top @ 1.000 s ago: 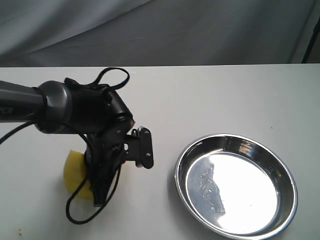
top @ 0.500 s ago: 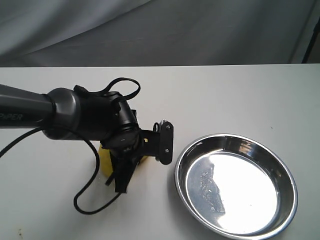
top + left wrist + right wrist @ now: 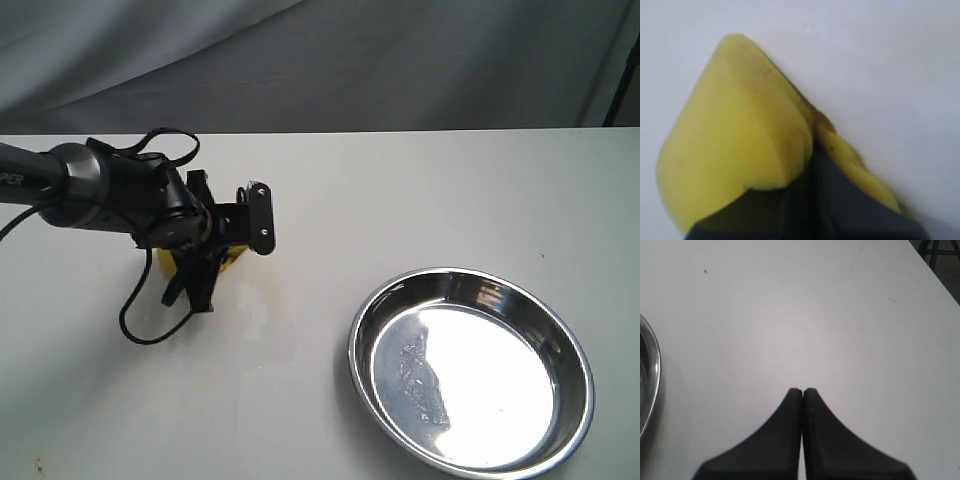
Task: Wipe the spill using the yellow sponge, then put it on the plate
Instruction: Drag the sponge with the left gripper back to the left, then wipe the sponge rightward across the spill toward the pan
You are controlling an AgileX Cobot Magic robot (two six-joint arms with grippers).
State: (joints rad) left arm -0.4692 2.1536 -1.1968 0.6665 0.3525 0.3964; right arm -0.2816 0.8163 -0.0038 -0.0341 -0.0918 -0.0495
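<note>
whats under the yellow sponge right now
White table with a faint tan smear shows around the yellow sponge, which is squeezed in the left hand. Whatever lies directly beneath it is covered.

A plain white counter (image 3: 420,190) fills the lower view, matte and evenly lit, with a few tiny dark specks. Behind its far edge hangs a grey cloth backdrop (image 3: 350,60) in soft folds. A dark pole (image 3: 622,95) slants at the right edge.
</note>
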